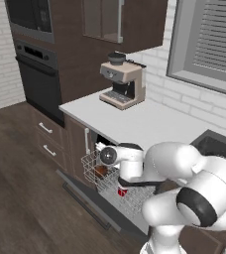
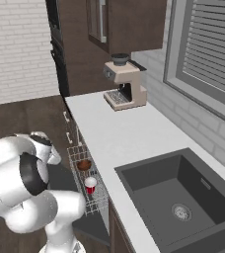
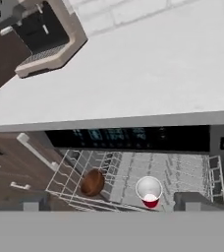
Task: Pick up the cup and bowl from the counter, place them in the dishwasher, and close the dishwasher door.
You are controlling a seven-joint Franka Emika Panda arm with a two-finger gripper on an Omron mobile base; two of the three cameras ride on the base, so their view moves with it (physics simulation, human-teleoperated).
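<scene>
From the left base view I see the small red tapered cup (image 1: pixel 121 191) and dark-brown round bowl (image 1: pixel 101 171) in the pale wire rack (image 1: pixel 89 163), my white arm bent low over them. Right base view: both sit apart below the light stone tabletop (image 2: pixel 119 138). Hand view: end effector (image 3: pixel 111 202) spread wide, empty, above the upright cup (image 3: pixel 149 191).

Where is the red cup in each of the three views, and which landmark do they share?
Left base view: cup in the rack, lower centre, partly behind the arm.
Right base view: cup left of centre, upright in the rack.
Hand view: cup bottom centre-right.
Shared landmark: bowl beside it.
</scene>
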